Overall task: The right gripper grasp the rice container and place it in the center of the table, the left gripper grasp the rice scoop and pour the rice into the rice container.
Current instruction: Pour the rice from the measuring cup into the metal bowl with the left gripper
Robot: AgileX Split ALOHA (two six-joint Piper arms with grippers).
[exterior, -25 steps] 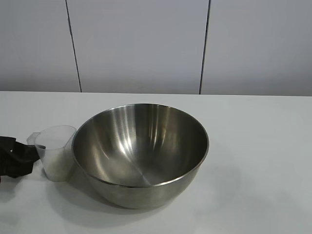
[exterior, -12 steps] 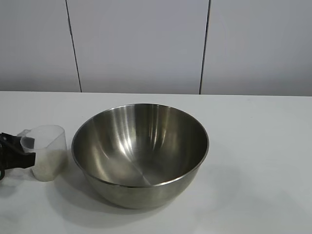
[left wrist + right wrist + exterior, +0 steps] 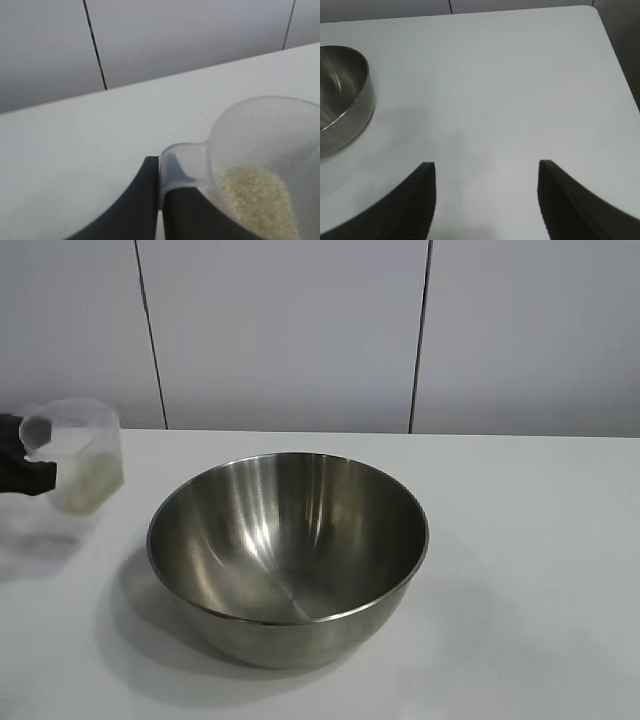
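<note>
Left gripper (image 3: 40, 475) jaws clenching rice scoop (image 3: 78, 455) tab, holding it above counter (image 3: 520, 540), beside rice container (image 3: 288, 558) at centre. Right gripper (image 3: 486, 200) idling, jaws released. Next: carrying over rim, tipping rice (image 3: 257, 197).

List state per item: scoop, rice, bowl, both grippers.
rice scoop: lifted off the table, upright, held by its tab handle.
rice: in the scoop, unpoured.
rice container: upright on the table, empty.
left gripper: fingers shut on the scoop handle.
right gripper: open, holding nothing, beside the bowl.
</note>
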